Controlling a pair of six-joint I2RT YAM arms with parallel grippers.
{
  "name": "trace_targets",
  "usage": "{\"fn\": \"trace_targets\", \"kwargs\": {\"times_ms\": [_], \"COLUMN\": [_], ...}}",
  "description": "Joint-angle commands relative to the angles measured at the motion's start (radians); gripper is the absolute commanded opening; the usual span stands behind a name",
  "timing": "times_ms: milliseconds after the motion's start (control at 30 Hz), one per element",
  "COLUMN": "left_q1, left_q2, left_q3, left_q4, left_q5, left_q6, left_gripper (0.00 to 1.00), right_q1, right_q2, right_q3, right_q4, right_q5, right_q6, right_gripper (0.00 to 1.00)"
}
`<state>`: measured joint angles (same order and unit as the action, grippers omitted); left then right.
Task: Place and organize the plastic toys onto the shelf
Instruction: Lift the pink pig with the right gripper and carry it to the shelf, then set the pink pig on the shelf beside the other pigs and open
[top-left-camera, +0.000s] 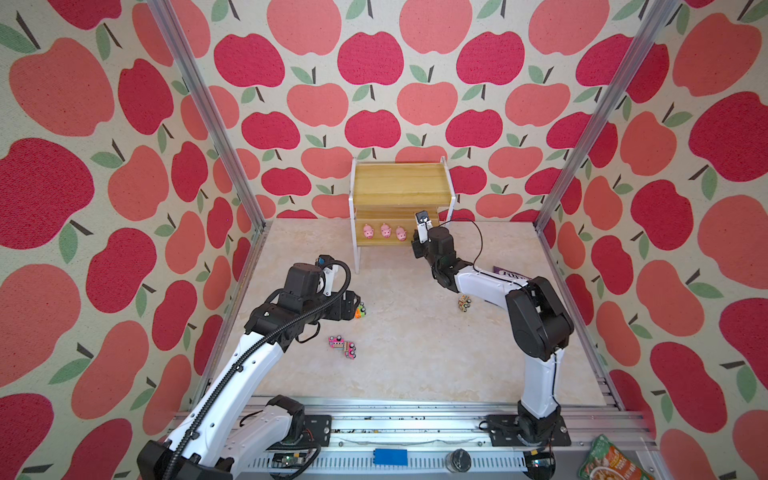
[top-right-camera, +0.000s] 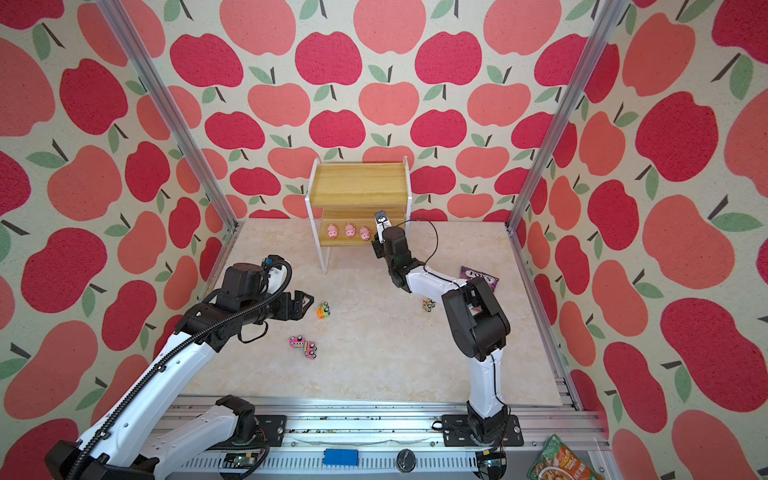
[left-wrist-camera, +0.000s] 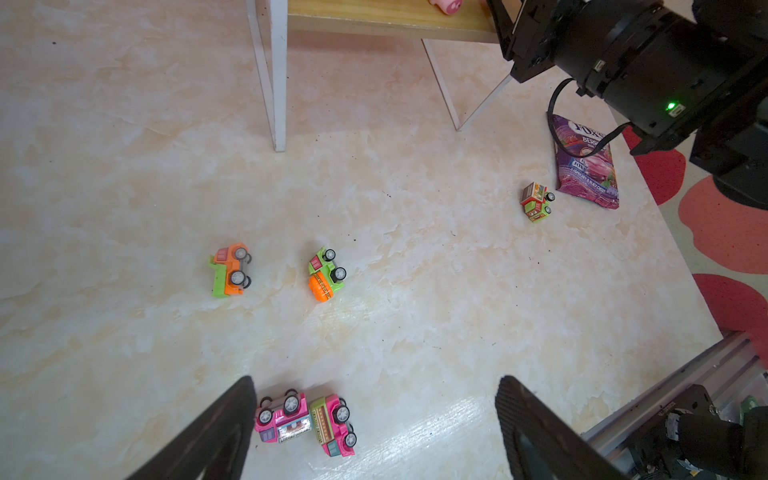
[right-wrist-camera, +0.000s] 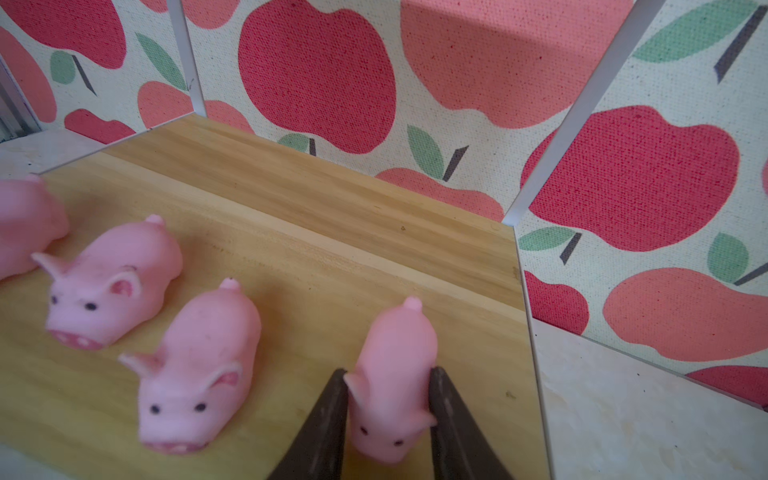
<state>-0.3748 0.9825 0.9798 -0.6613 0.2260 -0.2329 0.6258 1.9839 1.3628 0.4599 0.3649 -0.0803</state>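
The shelf (top-left-camera: 401, 183) stands at the back wall. Three pink pigs (top-left-camera: 385, 230) line its lower board (right-wrist-camera: 332, 232). A fourth pig (right-wrist-camera: 395, 332) rests on that board to their right, and my right gripper (right-wrist-camera: 388, 370) is shut on it, a finger against each flank. Well above the table, my left gripper (left-wrist-camera: 376, 380) hangs open and holds nothing. Two pink trucks (left-wrist-camera: 307, 422) lie on their sides near one of its fingers. An orange truck (left-wrist-camera: 230, 270) and a green-and-orange truck (left-wrist-camera: 326, 274) lie farther out. A brown-and-green truck (left-wrist-camera: 537, 202) sits under my right arm.
A purple candy bag (left-wrist-camera: 586, 166) lies on the table right of the shelf, beside the brown-and-green truck. The shelf's white legs (left-wrist-camera: 276, 83) stand on the table ahead of my left gripper. Apple-patterned walls and metal posts (top-left-camera: 208, 116) close in the table.
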Motion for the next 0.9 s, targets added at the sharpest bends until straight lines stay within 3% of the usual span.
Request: {"fn": "trace_targets", "kwargs": {"times_ms": [0,233,867], "left_q1": [0.005,0.007,0.008], "left_q2": [-0.009,-0.010,-0.012], "left_q3": [-0.009,-0.009,-0.007], "left_q4": [0.000,0.000,0.001], "left_q5": [0.008,0.007,0.014], "left_q6": [0.015,0.015,0.015], "left_gripper": [0.93,0.93,0.93], "right_q1": [-0.008,-0.015,-0.015], "right_q2": [0.025,0.027,-0.089], "right_q3": [0.045,0.063,-0.003], "right_q4": [-0.034,-0.073,-0.149], "right_q5": [-0.029,-0.059,-0.046], "right_q6": [0.025,0.042,0.027], "right_gripper": [0.37,0.40,0.68]}}
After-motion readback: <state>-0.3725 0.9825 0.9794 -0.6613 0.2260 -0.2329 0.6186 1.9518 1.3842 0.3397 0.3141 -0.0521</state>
